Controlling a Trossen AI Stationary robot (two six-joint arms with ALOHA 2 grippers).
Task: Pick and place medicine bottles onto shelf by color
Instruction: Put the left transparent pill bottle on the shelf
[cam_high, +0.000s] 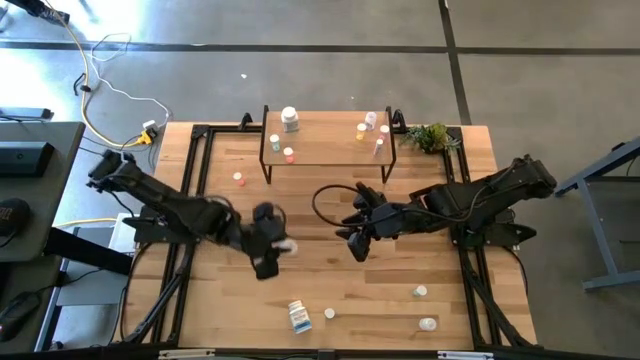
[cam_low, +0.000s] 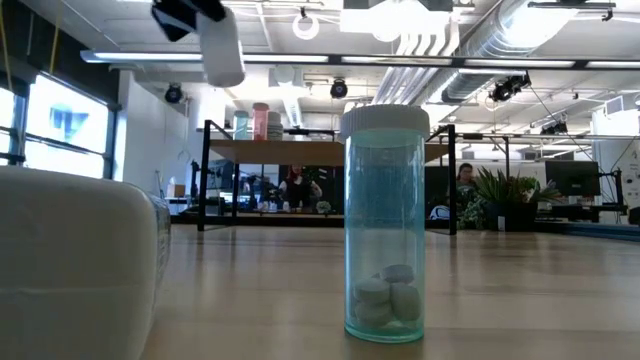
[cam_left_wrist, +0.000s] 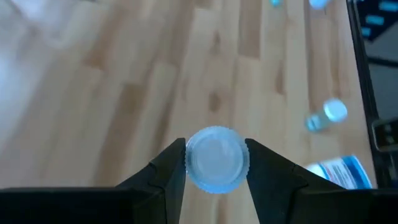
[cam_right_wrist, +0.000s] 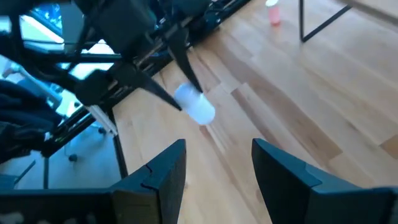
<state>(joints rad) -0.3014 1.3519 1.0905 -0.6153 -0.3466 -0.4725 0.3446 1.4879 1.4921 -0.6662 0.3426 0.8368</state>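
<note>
Here the left gripper (cam_left_wrist: 216, 163) pinches a white bottle (cam_left_wrist: 216, 167) by its cap, clear of the surface (cam_high: 330, 280), presumably for carrying to the shelf (cam_high: 325, 150) at twelve o'clock. The right gripper (cam_right_wrist: 217, 163), fingers apart and empty, waits mid-surface.

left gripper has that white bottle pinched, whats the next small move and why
Probably carry it toward the shelf at the table's far side. The left gripper is shut on a white-capped bottle, and the low view shows it lifted well above the tabletop, so nothing near it blocks travel. The right gripper hangs open at mid-table, off to the side. Which shelf spot suits this bottle is unclear.
</note>
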